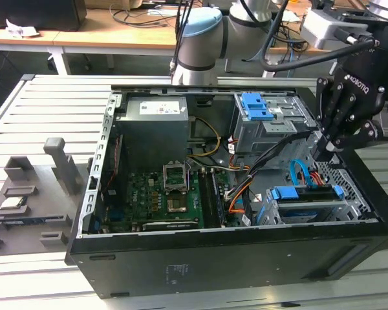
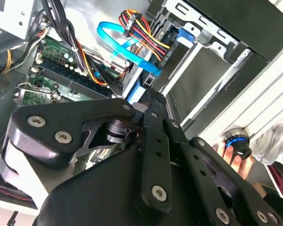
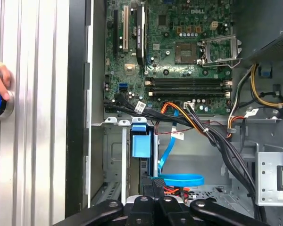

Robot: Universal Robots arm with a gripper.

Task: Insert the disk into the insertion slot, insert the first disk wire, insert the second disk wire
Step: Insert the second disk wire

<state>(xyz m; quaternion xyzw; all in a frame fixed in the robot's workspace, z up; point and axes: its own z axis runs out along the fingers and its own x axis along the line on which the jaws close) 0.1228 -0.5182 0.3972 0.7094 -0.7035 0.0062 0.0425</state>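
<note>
Exterior view: your hand (image 1: 326, 150) hovers at the disk's (image 1: 304, 194) one o'clock, fingers apparently pinched together, holding nothing I can see. Keep the tips square to the blue cable (image 1: 298, 169) behind the insertion slot (image 1: 266, 210), and press gently.

An open computer case (image 1: 233, 258) lies on its side on a slatted table (image 1: 52, 103). Inside, the motherboard (image 1: 161, 197) sits toward the exterior view's left, below the power supply (image 1: 152, 126). The drive cage (image 1: 265, 126) stands at the far right, and the disk (image 1: 307, 194) sits in the insertion slot (image 1: 304, 210) nearer the camera. The gripper (image 1: 324, 150) hangs just above the disk's rear end, beside the cables (image 1: 304, 171). A parts fixture (image 1: 26, 194) rests on the table, left of the case.
</note>
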